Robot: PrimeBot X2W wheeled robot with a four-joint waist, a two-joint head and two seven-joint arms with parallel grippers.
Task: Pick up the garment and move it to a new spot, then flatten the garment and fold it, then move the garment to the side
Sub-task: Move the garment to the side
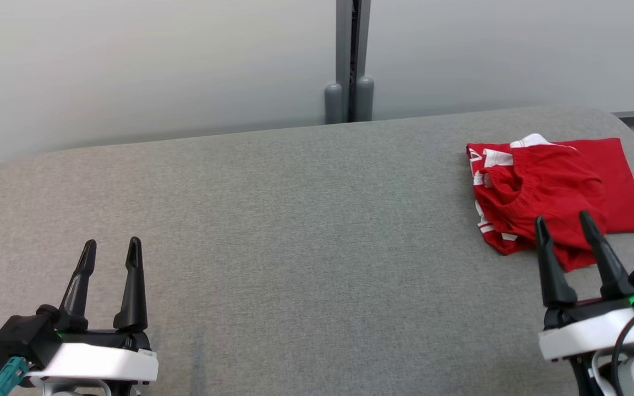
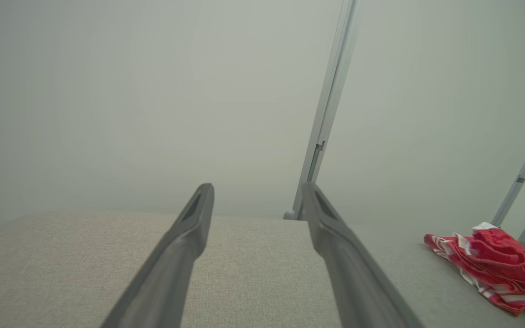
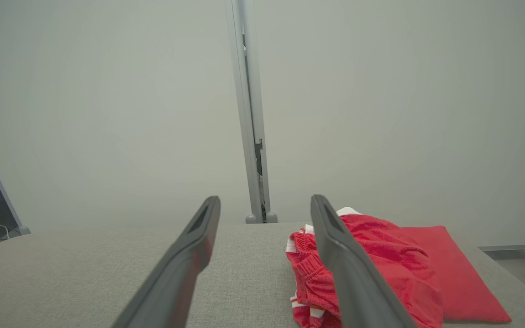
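Nearest in the head view, at the lower corners, sit the two claws; the left gripper (image 1: 112, 242) hangs over bare grey fabric surface (image 1: 295, 220) with its two dark fingers spread wide and nothing between them; the right gripper (image 1: 562, 218) is likewise spread wide and empty, its fingertips overlapping the near edge of the garment (image 1: 542, 187), though whether they touch the cloth I cannot tell; the garment is red with white striped trim, lying in a rumpled heap near the far right corner of the surface, with a flatter red part reaching out on its right side; from the left wrist view the left gripper (image 2: 258, 187) points across bare fabric, with the garment (image 2: 495, 264) well apart at the right; from the right wrist view the right gripper (image 3: 265, 199) has one finger crossing in front of the garment (image 3: 381, 255); behind the surface stand a pale wall (image 1: 130, 66) and a grey post (image 1: 353, 55)
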